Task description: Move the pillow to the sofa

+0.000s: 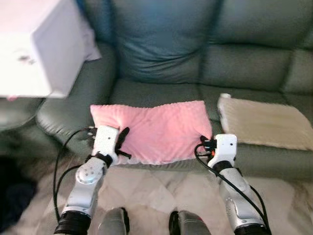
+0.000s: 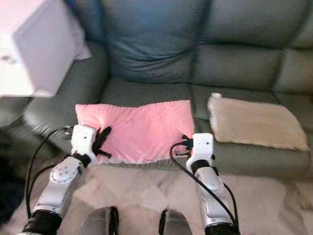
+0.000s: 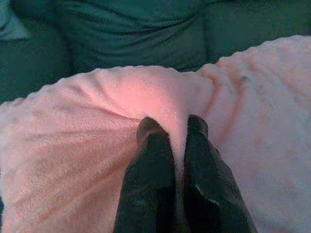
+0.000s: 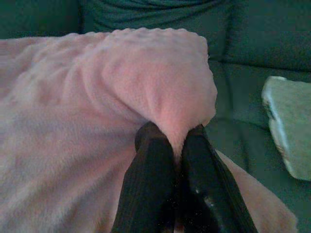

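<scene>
Left wrist view is showing the left gripper (image 3: 172,127) pinching the pink pillow (image 1: 156,129); the right gripper (image 4: 170,133) is pinching its right corner; pillow is held up in the air; carrying it further over the sofa (image 1: 161,93) likely comes next.

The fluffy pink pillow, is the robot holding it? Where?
Yes. The fluffy pink pillow is pinched at both ends: the left gripper nips its left edge, the right gripper its right corner, over the dark green sofa.

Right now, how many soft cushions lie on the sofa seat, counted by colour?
Pink fluffy pillow, pinched at its ends by the left gripper and the right gripper: 0
Beige flat cushion, lying free on the green leather sofa: 1
Total: 1
</scene>
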Available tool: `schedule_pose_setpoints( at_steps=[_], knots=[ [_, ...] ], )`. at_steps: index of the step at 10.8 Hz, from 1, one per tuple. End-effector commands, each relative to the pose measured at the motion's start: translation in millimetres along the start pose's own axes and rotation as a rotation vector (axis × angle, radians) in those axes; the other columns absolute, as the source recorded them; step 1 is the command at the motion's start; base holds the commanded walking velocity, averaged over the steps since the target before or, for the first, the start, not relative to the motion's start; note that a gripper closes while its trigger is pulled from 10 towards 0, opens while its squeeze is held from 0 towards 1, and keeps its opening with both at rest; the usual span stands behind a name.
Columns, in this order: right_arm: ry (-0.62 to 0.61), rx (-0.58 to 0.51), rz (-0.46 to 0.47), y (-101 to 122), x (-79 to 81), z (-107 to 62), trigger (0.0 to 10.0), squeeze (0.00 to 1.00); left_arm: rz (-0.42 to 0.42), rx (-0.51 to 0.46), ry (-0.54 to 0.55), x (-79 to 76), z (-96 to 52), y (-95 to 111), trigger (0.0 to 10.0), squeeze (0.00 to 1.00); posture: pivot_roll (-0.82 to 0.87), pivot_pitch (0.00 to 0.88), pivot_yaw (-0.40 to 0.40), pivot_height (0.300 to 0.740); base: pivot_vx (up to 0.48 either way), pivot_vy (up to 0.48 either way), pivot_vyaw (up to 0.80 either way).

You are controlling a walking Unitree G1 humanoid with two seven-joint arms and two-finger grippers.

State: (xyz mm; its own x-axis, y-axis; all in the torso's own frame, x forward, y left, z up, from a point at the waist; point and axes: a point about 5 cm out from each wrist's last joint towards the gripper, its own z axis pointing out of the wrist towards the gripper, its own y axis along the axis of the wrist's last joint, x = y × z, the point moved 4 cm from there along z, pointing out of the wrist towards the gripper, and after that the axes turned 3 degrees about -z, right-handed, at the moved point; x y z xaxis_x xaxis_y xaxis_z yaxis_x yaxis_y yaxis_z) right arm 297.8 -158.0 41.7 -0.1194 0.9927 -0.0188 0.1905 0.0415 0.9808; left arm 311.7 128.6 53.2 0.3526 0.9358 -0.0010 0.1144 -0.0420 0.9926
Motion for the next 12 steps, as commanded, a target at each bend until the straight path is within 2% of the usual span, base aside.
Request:
schedule_pose_setpoints(
  at_steps=[1, 6, 10, 12],
  knots=[
    [-0.011, -0.020, -0.008, 4.1, -5.3, -1.4, 10.0, 0.00, 0.005, -0.031, -0.017, -3.5, 4.0, 7.7, 10.0, 0.00, -0.08, 0.118, -0.045, 0.740, 0.334, 0.000, 0.00],
    [-0.019, -0.012, -0.013, 2.5, -6.8, -2.1, 10.0, 0.00, 0.001, -0.031, -0.026, -5.6, 4.0, 7.1, 10.0, 0.00, -0.08, 0.122, -0.043, 0.740, 0.335, 0.000, 0.00],
    [-0.023, -0.012, -0.014, 0.9, -7.2, -3.7, 10.0, 0.00, 0.007, -0.020, -0.029, -5.4, 3.5, 5.7, 10.0, 0.00, -0.08, 0.129, -0.039, 0.740, 0.334, 0.333, 0.00],
    [-0.021, -0.014, -0.012, 1.3, -7.0, -3.9, 10.0, 0.00, 0.008, -0.014, -0.028, -5.8, 3.7, 4.7, 10.0, 0.00, -0.08, 0.130, -0.038, 0.740, 0.124, 0.172, 0.00]
  ],
)
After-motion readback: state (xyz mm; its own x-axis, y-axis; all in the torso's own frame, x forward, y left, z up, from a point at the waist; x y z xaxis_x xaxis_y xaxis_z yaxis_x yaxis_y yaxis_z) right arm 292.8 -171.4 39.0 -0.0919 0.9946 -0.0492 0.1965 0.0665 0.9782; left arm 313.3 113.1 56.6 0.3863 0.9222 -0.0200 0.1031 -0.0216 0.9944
